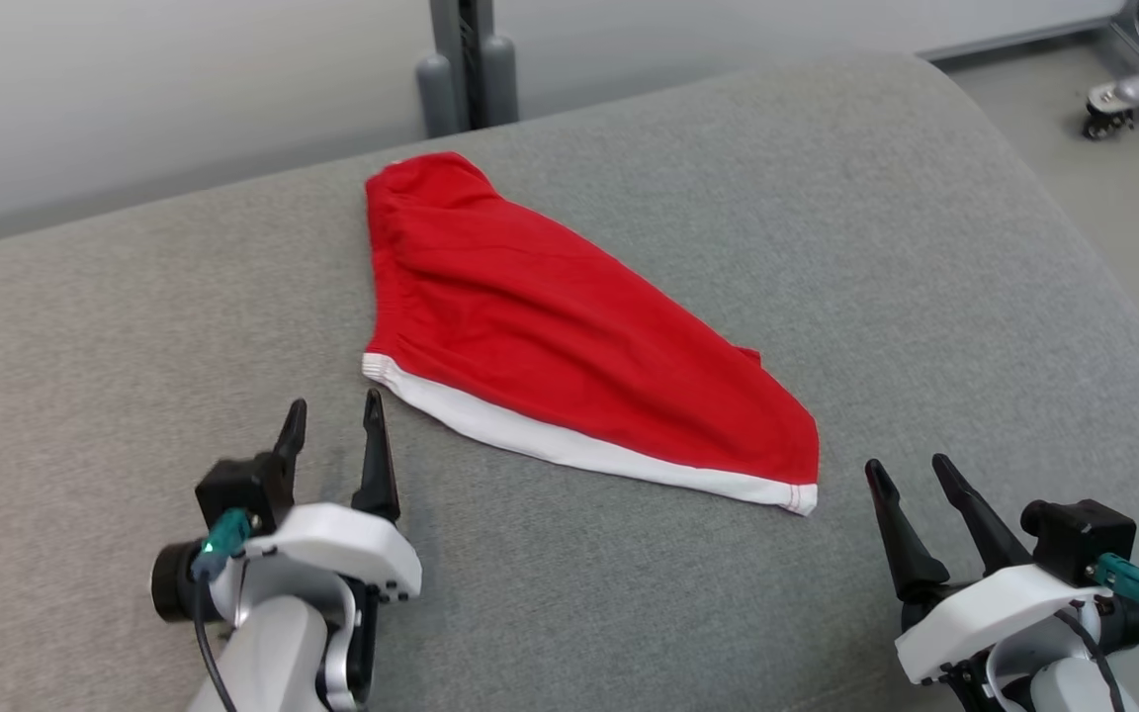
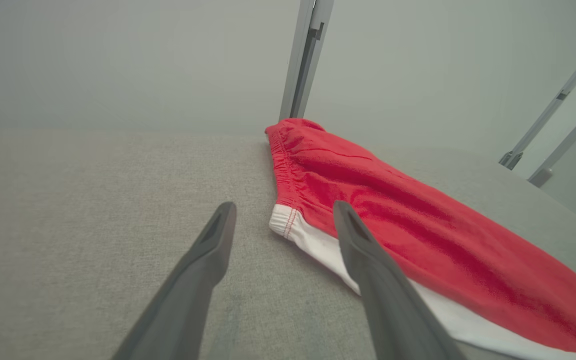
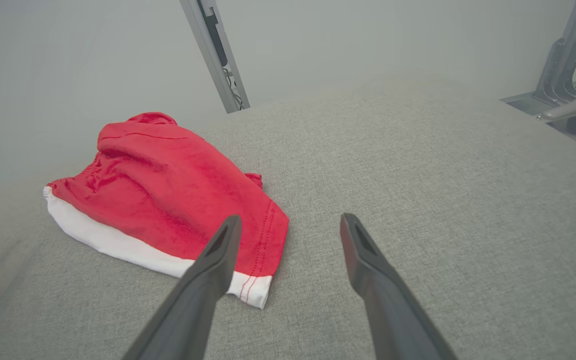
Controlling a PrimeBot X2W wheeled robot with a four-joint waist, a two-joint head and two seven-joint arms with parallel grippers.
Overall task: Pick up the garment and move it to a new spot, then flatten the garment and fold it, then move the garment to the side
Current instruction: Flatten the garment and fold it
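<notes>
A red garment (image 1: 550, 336) with a white stripe along its near edge lies folded over on the grey cushion (image 1: 876, 257), its elastic waistband at the left. My left gripper (image 1: 332, 413) stands open just in front of the garment's near-left corner, apart from it; in the left wrist view the garment (image 2: 408, 220) lies just past my gripper (image 2: 284, 209) and to the right. My right gripper (image 1: 911, 469) is open too, a little right of the garment's near-right corner. In the right wrist view the garment (image 3: 168, 200) lies left of that gripper (image 3: 290, 221).
A dark grey post (image 1: 466, 64) rises behind the cushion against a pale wall. Wheeled metal legs (image 1: 1138, 94) stand on the floor at the far right. The cushion's right edge drops to the floor, and bare grey fabric surrounds the garment.
</notes>
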